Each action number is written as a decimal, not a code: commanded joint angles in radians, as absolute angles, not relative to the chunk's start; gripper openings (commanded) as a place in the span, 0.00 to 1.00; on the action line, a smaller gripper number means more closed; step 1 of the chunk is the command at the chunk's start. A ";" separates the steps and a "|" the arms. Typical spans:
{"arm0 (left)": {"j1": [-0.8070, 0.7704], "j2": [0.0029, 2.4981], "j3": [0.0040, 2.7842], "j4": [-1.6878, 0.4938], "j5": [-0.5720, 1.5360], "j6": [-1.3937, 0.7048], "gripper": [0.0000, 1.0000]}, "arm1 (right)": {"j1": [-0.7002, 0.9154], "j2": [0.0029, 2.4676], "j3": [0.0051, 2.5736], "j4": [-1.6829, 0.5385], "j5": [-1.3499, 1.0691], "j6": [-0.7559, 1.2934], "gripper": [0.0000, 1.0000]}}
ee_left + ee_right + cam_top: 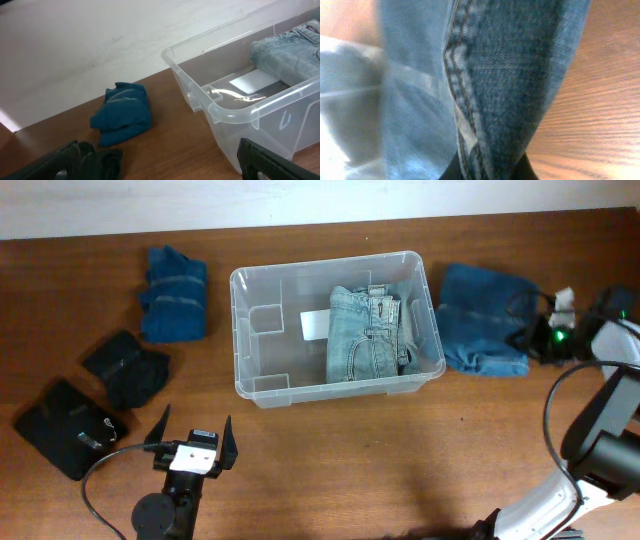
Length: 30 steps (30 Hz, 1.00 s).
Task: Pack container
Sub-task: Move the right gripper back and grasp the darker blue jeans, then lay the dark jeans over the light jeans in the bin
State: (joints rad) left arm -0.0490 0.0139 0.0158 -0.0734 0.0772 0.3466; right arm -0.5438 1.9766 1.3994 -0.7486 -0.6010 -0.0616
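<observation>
overhead, container [268, 355] ahead of spread left hand [197, 418], right hand [533, 337] pinching jeans [478, 320]

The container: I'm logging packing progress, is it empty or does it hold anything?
Partly filled: the container holds one folded pair of light-blue jeans in its right half; its left half shows only the white label.
</observation>
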 commanded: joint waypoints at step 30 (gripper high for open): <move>-0.043 0.006 0.009 -0.075 0.074 0.332 0.99 | 0.165 1.701 2.162 -1.282 -0.369 0.337 0.04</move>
